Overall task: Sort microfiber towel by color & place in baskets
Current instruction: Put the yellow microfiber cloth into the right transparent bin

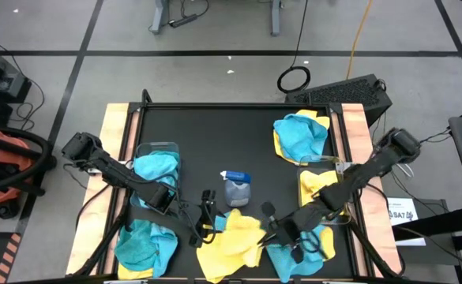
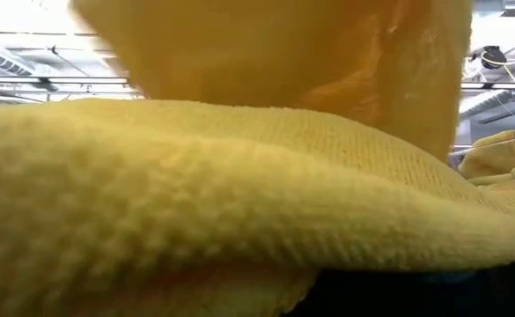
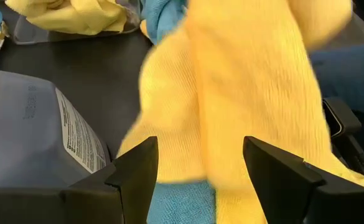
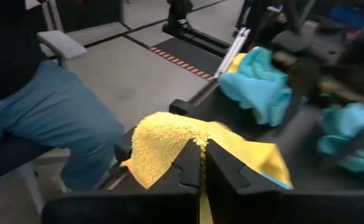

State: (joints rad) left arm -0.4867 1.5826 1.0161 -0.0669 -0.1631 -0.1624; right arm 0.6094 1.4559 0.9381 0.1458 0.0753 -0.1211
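A yellow microfiber towel (image 1: 232, 237) lies at the table's near middle and fills the low view (image 2: 195, 202). My right gripper (image 1: 272, 227) (image 4: 200, 165) is shut on it. My left gripper (image 1: 208, 214) (image 3: 200, 168) is open, with one finger on either side of the same towel (image 3: 244, 106). A teal towel (image 3: 182, 205) lies under it. The left basket (image 1: 145, 148) holds a teal towel (image 1: 155, 167). The right basket (image 1: 303, 175) holds a yellow one (image 1: 319, 183). More towels lie far right (image 1: 300, 136), near left (image 1: 144, 244) and near right (image 1: 303, 254). My right gripper pinches a bunched fold of the yellow towel (image 4: 197, 142) between its two shut fingers, coming slantwise from the table's right. Part of the cloth is raised (image 2: 283, 53) and the remainder lies on the table (image 2: 195, 202). My left gripper: I cannot tell whether its open fingers (image 3: 138, 168) touch the yellow towel.
A grey spray bottle with a blue top (image 1: 236, 188) (image 3: 32, 124) stands mid-table, just beyond the left gripper. A person in jeans (image 4: 38, 118) sits off the table's near edge. The table's far middle (image 1: 215, 130) is bare black surface.
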